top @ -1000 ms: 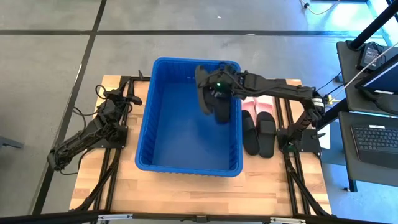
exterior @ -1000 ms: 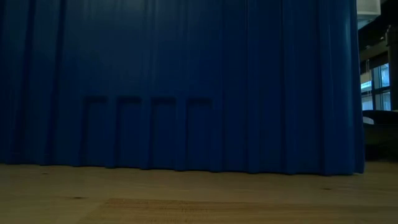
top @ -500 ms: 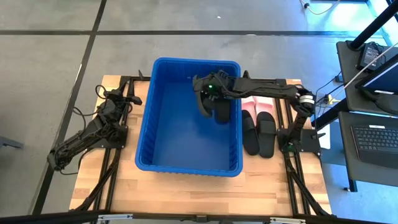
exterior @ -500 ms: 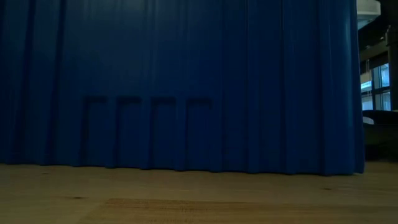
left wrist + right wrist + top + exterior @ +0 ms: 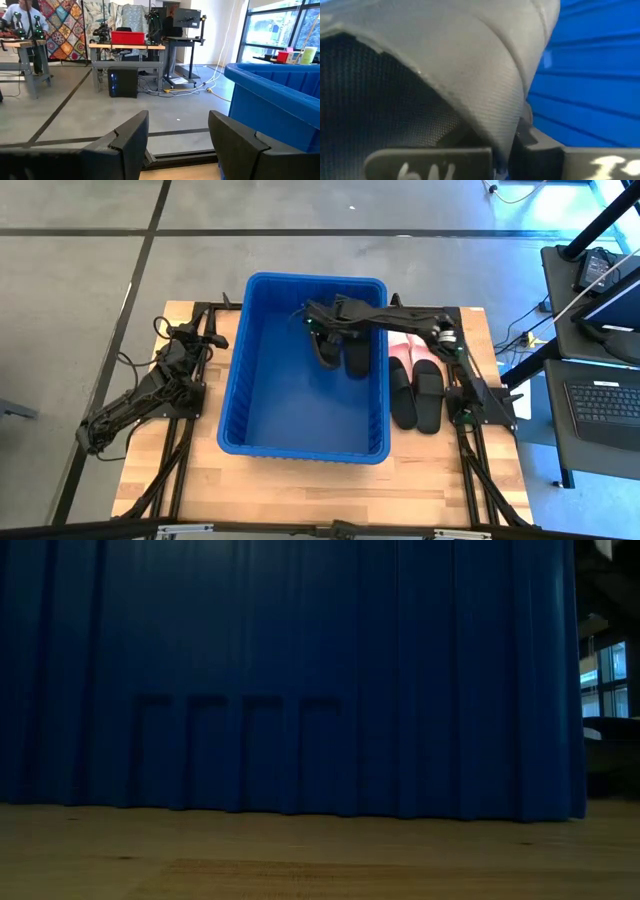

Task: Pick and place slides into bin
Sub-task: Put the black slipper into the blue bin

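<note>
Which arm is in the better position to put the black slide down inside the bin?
Right: the right gripper already holds a black slide over the bin. The left gripper waits open beside it.

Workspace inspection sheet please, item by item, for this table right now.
Surface: wooden table, bare at the front.
Job's things: large blue ribbed plastic bin; one black strapped slide lying inside, another black slide held over it; two black slides and pale pink slides beside the bin.
Clutter: nothing seen.
Grippers: right gripper shut on the held slide inside the bin; left gripper open, parked at the table's left.
Cables: black cable by the left arm.
Surroundings: laptop, floor.
</note>
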`<state>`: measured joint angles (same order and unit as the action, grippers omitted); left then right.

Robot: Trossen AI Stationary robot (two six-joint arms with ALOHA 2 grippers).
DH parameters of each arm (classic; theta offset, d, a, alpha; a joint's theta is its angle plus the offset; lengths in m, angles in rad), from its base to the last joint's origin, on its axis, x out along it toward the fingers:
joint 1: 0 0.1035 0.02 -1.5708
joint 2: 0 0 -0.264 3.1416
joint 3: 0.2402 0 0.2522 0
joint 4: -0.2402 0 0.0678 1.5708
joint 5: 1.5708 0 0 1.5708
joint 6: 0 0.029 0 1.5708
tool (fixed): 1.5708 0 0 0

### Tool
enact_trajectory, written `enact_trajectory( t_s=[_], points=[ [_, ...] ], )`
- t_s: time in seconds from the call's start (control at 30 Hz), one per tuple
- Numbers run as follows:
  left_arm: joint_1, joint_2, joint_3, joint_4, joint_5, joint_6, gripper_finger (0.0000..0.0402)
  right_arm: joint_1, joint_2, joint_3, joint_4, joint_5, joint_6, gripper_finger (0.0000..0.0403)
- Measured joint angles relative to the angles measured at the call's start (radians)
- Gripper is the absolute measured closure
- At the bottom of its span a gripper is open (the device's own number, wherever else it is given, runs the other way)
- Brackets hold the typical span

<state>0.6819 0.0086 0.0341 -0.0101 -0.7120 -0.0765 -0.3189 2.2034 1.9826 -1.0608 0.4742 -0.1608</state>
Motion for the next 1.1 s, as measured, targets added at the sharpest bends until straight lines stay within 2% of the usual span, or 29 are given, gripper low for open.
enact_trajectory(
  t_s=[0.3, 0.8, 1.1],
  points=[
    [0.0, 0.0, 0.0, 0.0, 0.0, 0.0, 0.02, -0.002, 0.183, 0.16, -0.181, 0.096, 0.02, 0.0389],
    [0.0, 0.0, 0.0, 0.0, 0.0, 0.0, 0.02, -0.018, 0.252, 0.162, -0.215, 0.115, 0.109, 0.0386],
    [0.0, 0.0, 0.0, 0.0, 0.0, 0.0, 0.02, -0.018, 0.257, 0.166, -0.21, 0.112, 0.128, 0.0326]
  ],
)
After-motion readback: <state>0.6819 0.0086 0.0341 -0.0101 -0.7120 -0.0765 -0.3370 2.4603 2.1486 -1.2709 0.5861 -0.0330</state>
